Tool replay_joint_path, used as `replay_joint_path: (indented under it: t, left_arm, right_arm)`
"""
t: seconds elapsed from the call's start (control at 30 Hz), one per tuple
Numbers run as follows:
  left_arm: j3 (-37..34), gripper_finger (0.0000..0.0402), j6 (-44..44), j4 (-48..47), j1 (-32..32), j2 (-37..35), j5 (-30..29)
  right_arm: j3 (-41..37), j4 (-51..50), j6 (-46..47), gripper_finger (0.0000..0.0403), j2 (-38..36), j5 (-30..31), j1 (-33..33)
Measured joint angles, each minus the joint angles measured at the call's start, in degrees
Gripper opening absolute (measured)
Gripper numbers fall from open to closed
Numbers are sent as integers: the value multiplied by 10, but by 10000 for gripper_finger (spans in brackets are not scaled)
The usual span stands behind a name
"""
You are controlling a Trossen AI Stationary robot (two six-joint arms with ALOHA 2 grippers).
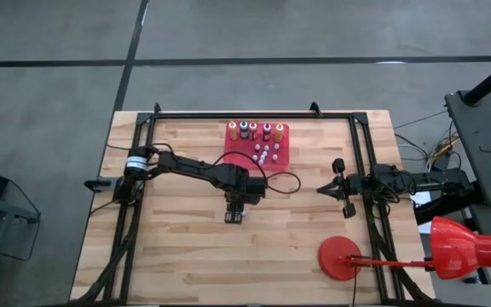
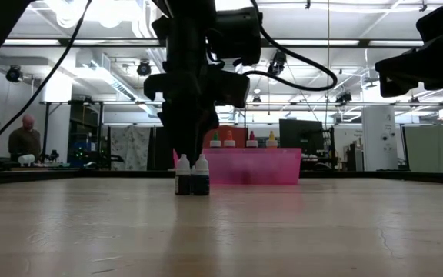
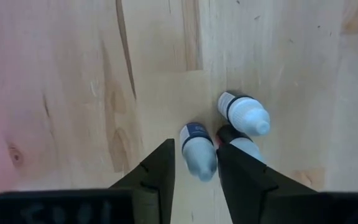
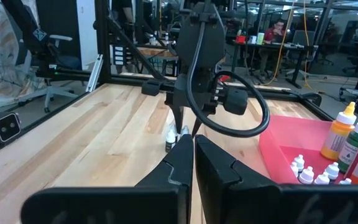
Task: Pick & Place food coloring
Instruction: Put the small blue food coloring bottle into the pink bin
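Three small dark bottles with white caps (image 3: 199,148) standing close together on the bare wooden table (image 1: 169,247), in front of the red tray (image 1: 281,145). Left gripper (image 3: 194,171) straight above them, fingers still part open around one bottle's cap, the other two just beside it. More bottles (image 1: 255,131) upright in the tray: taller coloured ones along its far edge, small whitish ones nearer. Right gripper (image 4: 193,155) off at the table's right side, fingers pressed together, empty. Red round lamp base (image 1: 340,257) near the right front corner.
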Motion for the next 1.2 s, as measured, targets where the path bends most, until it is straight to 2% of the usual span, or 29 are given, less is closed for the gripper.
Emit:
replay_joint_path:
  t: [0.17,0.5,0.87,1.2]
  left_arm:
    - [0,87,0,0,0,0,5]
    - [0,32,-1,0,0,-1,9]
    - [41,33,4,-52,23,-7,9]
    - [88,33,35,-125,66,-43,-60]
  right_arm:
    - [0,0,0,8,0,0,0]
    - [0,0,0,8,0,0,0]
    - [0,0,0,8,0,0,0]
    - [0,0,0,8,0,0,0]
